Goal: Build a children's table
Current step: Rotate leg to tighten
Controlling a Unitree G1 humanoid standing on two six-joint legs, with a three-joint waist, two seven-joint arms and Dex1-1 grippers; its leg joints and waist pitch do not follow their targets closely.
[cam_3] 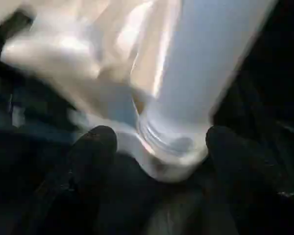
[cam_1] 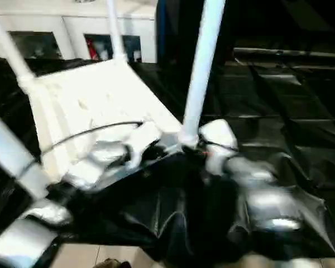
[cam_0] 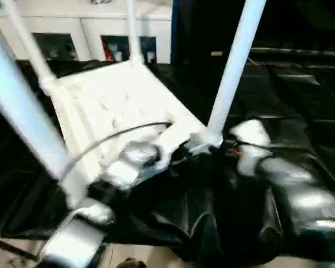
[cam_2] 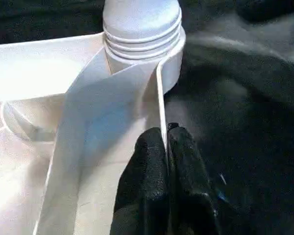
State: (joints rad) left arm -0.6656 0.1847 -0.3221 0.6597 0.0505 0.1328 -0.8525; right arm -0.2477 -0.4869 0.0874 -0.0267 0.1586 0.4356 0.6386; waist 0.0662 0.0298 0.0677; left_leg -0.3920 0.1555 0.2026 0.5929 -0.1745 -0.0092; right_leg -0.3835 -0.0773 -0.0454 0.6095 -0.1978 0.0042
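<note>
The robot's silver left forearm (cam_0: 78, 237) rises from the near edge of the black sheet (cam_0: 301, 111) and reaches to the children's table (cam_0: 111, 106), which lies upside down on that sheet with its ribbed underside up and its white legs (cam_0: 234, 67) standing upward from the corner sockets. The left gripper (cam_2: 165, 147) has its jaws clenched on the thin rim of the tabletop, just beside the near corner socket (cam_2: 142, 49) where a leg is screwed in. The right gripper (cam_3: 152, 147) sits at that same corner, its jaws spread to either side of the leg's threaded base, with both black fingers (cam_3: 93, 147) apart from it. A white cabinet (cam_0: 89, 33) stands beyond the sheet's far edge.
</note>
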